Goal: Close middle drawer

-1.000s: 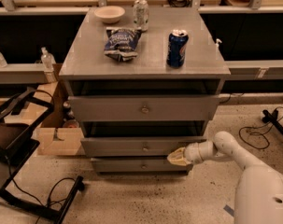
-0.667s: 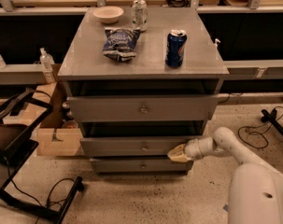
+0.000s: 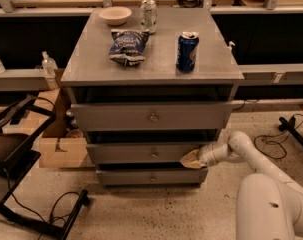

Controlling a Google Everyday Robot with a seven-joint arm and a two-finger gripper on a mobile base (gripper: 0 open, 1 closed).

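Much of the closing seemed still to be done: the grey wooden middle drawer with its small round metal knob (image 3: pixel 136 153) still stood well out of the grey cabinet (image 3: pixel 156 64). The robot's cream-tipped gripper (image 3: pixel 191 159) touched the right end of the drawer's front panel, and the gripper was closed. A long push still seemed to remain.

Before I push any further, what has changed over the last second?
The gripper has stayed against the right end of the middle drawer front and edged slightly toward the cabinet; the drawer looks a little further in. The robot's body has come closer. The top drawer, bottom drawer, blue can and chip bag have not moved.
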